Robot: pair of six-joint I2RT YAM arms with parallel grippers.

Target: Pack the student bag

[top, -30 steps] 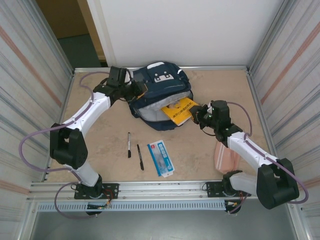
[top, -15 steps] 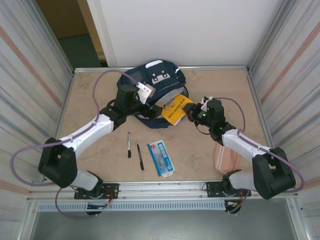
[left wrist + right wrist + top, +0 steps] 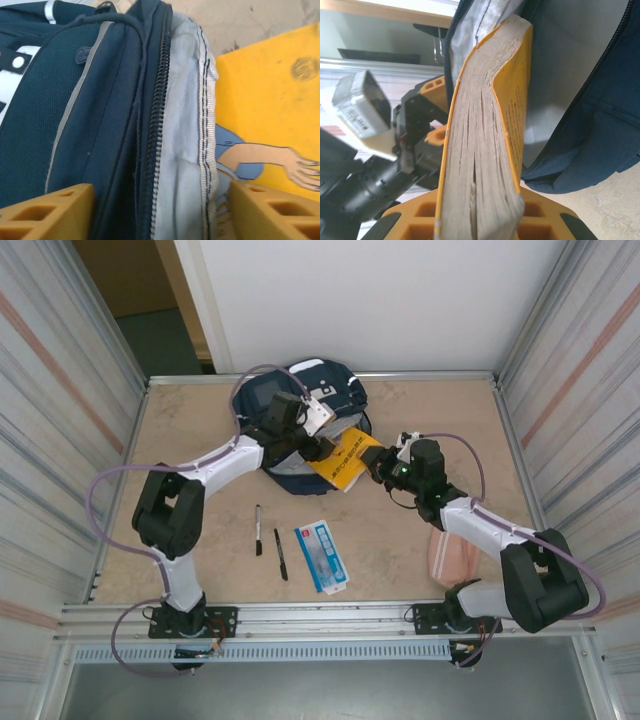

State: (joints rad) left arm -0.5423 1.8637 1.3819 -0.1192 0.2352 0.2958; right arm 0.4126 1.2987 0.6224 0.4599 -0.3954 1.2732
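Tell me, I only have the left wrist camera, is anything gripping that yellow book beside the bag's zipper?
Observer: Yes. The right gripper is shut on the yellow book, clamping it across its thickness at the page edge.
Operator: How far into the bag is it?
Observer: Only partly. From the top camera, one end sits in the open mouth of the student bag, and the rest sticks out toward the right arm.
Operator: What else is waiting on the table?
Observer: Near the arm bases lie a black pen, a second pen and a blue and white packet. A pink pouch lies by the right arm.
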